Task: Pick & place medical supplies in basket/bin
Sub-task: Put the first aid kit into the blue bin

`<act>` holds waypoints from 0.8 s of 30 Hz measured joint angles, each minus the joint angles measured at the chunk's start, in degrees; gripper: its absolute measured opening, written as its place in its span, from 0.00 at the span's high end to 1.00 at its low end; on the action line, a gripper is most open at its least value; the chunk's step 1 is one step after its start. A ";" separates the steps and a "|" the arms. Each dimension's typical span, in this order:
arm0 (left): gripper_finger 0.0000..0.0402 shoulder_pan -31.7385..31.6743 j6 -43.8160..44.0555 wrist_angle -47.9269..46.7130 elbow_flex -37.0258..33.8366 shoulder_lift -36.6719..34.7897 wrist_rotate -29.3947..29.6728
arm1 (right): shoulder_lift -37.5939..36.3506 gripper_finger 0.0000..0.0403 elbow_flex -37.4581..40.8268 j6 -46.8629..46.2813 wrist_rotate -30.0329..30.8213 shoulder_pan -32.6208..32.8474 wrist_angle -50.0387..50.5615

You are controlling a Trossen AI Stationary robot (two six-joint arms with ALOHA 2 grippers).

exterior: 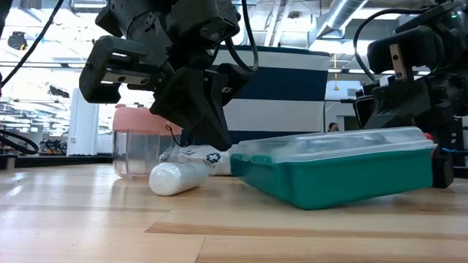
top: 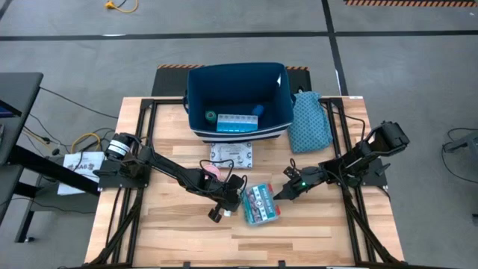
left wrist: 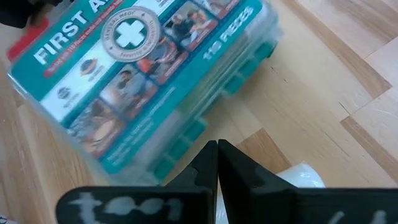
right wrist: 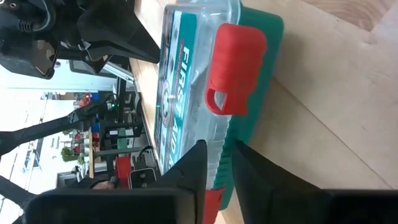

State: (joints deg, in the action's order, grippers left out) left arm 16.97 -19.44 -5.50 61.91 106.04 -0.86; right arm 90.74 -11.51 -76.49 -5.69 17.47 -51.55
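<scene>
The right gripper [top: 287,191] has its fingers narrowed onto the right long side of the first aid kit [top: 261,205], lying low-centre on the worktop with its long axis across them, while the left gripper [top: 224,203] hangs shut and empty beside it.

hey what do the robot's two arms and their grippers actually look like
Both arms are dark, nearly black, jointed links with black cables along them. The left gripper ends in flat, black, wedge-shaped fingers; a white-smudged black bar spans its base. The right gripper looks similar, with a small green light behind it.
</scene>
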 joint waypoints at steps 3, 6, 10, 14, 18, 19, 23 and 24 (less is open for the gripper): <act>1.00 0.00 0.00 0.00 -0.02 0.00 0.00 | 0.00 0.88 0.00 0.02 0.00 0.00 -0.07; 1.00 0.00 0.02 -0.02 -0.02 0.00 0.00 | 0.00 0.92 0.00 0.02 0.00 0.00 -0.08; 1.00 0.00 0.03 -0.01 -0.02 0.00 -0.01 | -0.02 0.99 0.00 -0.30 -0.10 0.00 -0.04; 1.00 0.00 0.04 -0.02 -0.02 0.00 -0.02 | -0.02 0.98 0.00 -0.01 -0.47 0.00 0.00; 1.00 0.00 0.07 -0.04 -0.02 -0.02 -0.07 | -0.02 0.87 0.00 0.13 -1.77 -0.09 0.04; 1.00 0.00 0.07 -0.04 -0.02 0.00 -0.09 | -0.02 0.83 0.00 0.16 -1.88 -0.09 0.05; 1.00 0.00 0.07 -0.14 -0.02 -0.02 -0.49 | 0.00 0.68 -0.02 0.16 -3.44 -0.86 0.59; 1.00 0.00 0.09 -0.18 -0.02 -0.02 -0.76 | 0.03 0.65 -0.04 0.06 -3.83 -1.26 0.79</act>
State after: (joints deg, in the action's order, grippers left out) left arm 16.97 -19.35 -5.68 61.89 106.02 -1.62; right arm 90.77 -11.55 -76.43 -9.52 16.22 -50.76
